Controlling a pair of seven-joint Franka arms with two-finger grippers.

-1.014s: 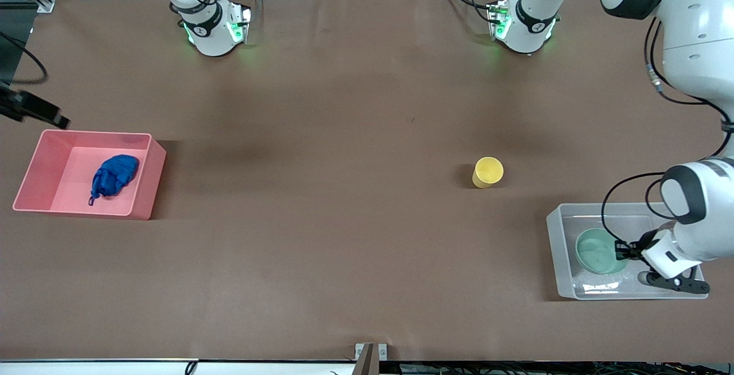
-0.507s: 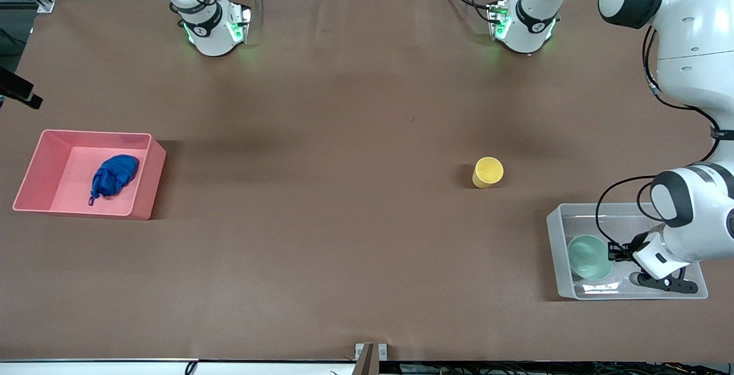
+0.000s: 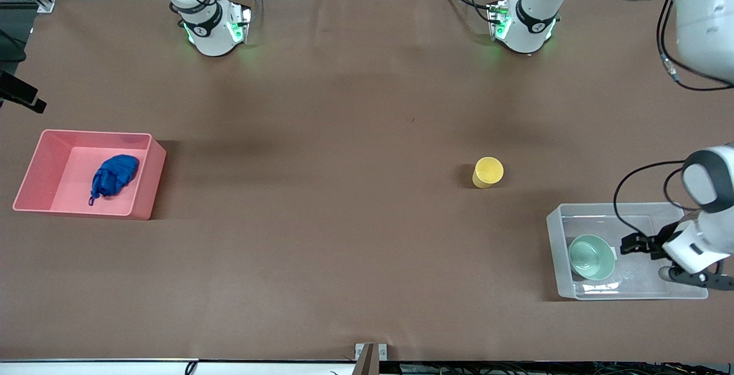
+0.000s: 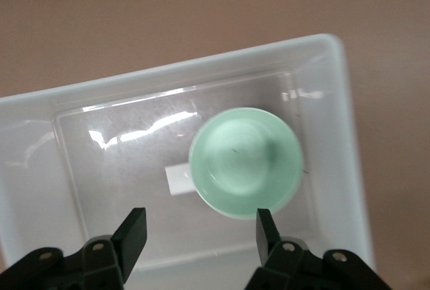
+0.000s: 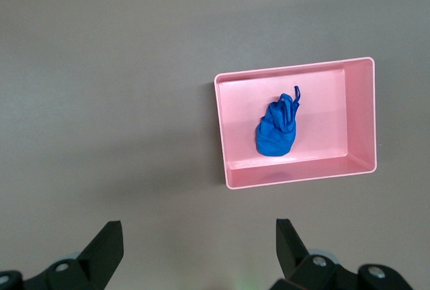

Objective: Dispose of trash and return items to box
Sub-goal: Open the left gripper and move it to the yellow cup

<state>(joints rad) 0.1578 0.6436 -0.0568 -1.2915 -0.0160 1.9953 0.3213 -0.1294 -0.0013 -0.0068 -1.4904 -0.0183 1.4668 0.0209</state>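
Left gripper (image 3: 631, 244) open, empty, over the box (image 3: 559, 231), bowl (image 3: 592, 257) inside. Cup (image 3: 488, 172) upright outside, farther from the camera, toward table centre. Nearest arm: the left. Right gripper (image 5: 198, 236) open, waiting high near the bin (image 3: 146, 183) holding trash (image 3: 114, 175).

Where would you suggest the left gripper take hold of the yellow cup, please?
By its rim, coming straight down from above. The yellow cup stands upright on the table with its mouth open to the top, nothing beside it, so one finger can go inside and one outside the wall. The left gripper, open over the clear box, would likely suit.

Mint bowl (image 3: 592, 257) in clear tub (image 3: 555, 231)
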